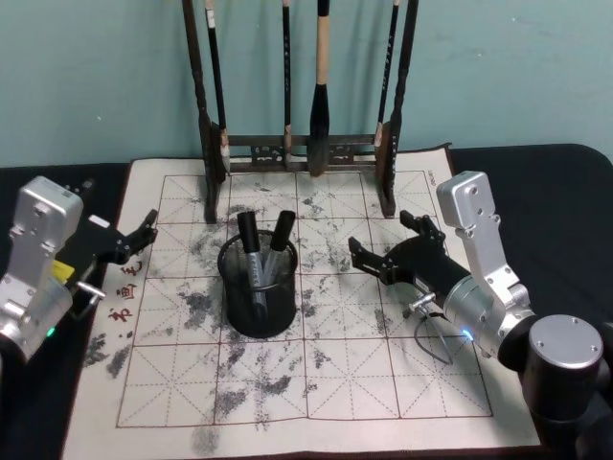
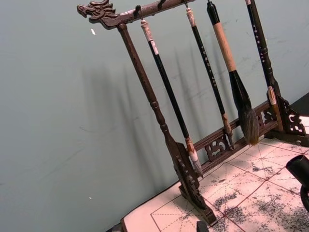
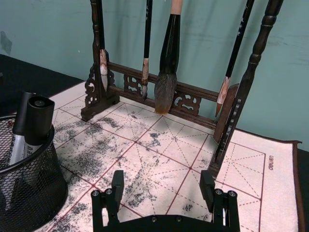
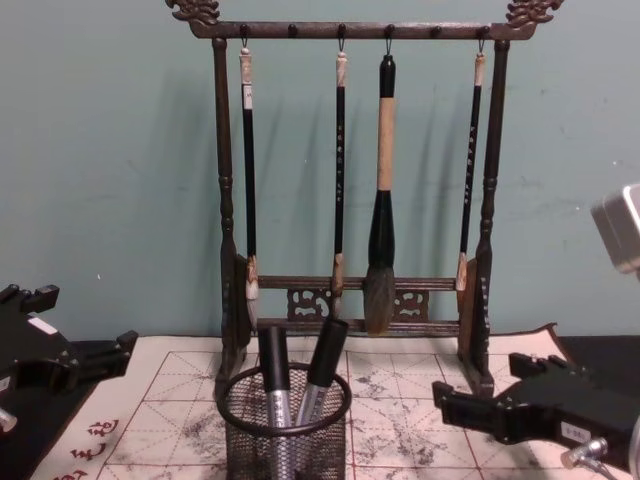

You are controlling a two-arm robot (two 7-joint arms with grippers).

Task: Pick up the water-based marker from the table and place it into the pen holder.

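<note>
On the table's (image 1: pixel 536 182) mat, two markers (image 1: pixel 259 254) stand in the pen holder (image 1: pixel 259 297); the right gripper (image 1: pixel 378 251), jaws wide and empty, sits beside it, the left gripper (image 1: pixel 134 235) open at the mat's edge; placing looks done, so only withdrawal seems left.

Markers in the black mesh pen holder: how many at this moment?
2. Both black-capped, grey-barrelled markers stand in the round black wire-mesh pen holder on the cream calligraphy mat: one upright at left, one leaning right. The mesh could hide something shorter.
</note>
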